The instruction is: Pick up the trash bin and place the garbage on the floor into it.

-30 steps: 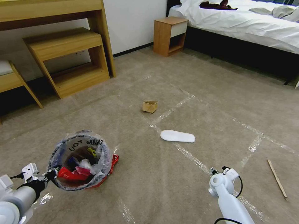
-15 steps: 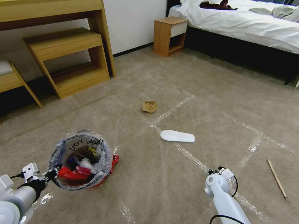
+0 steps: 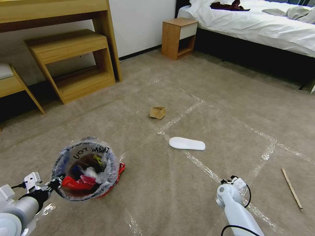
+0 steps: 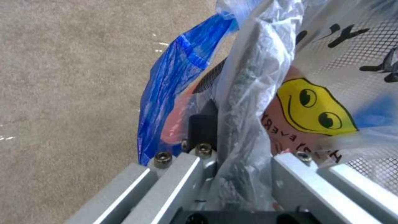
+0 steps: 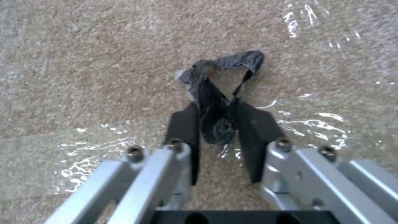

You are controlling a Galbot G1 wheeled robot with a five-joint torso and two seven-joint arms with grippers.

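Holding position at lower left of the head view: left gripper (image 3: 55, 184), jaws clamped on the bag-lined rim of the trash bin (image 3: 86, 168).

Trash bin: small, round, dark mesh, lined with a clear crinkly bag (image 4: 253, 81) with black lettering at the rim; a yellow cartoon face is printed on the plastic. Contents visible from above: red wrappers, white crumpled material, a yellow scrap. A blue wrapper (image 4: 174, 81) hangs at the outside of the rim beside the left jaws.

Right gripper (image 5: 219, 124): low over the floor (image 3: 170, 190), at lower right of the head view, on a strip of clear tape. Jaws narrow, still closing on a crumpled dark scrap of film (image 5: 219, 93), whose free end loops out beyond the fingertips above the carpet.

Items lying on the floor:
- White slipper (image 3: 187, 143), flat, near the middle, touching a tape line.
- Small cardboard box (image 3: 157, 112), open, beyond the slipper.
- Wooden stick (image 3: 292, 188), far right, well apart from the right gripper.

Surroundings: wooden shelf unit (image 3: 72, 62) at the left wall; wooden nightstand (image 3: 178, 37) beside a bed (image 3: 262, 29) with white linen.
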